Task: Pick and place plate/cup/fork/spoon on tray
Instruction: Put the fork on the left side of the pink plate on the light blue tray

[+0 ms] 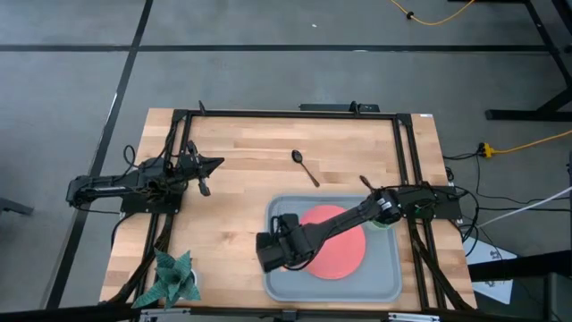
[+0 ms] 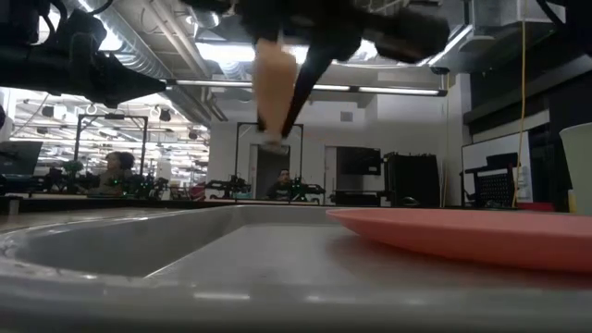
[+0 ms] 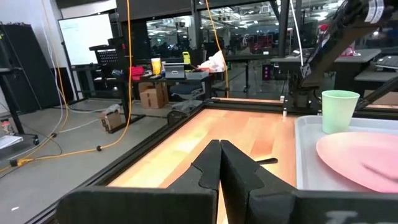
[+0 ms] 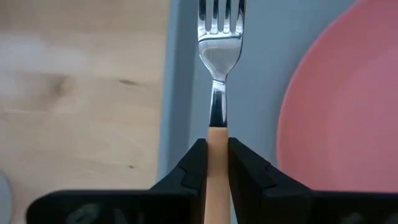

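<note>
Above the tray's [image 1: 281,284] left strip, beside the plate [image 1: 340,255], the right gripper [image 4: 217,163] pinches the fork [image 4: 219,56] by its handle, seemingly airborne; an early release could bounce it out.

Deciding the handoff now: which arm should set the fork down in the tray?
Right. Its end effector is shut on the fork, directly above the tray beside the plate; the left end effector waits off-tray, shut and empty.

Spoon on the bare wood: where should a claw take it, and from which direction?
Grip the spoon mid-handle, coming straight down with the fingers across its diagonal line. It lies flat and slim on the table, alone beyond the tray, so only its narrow sides can be pinched.
</note>
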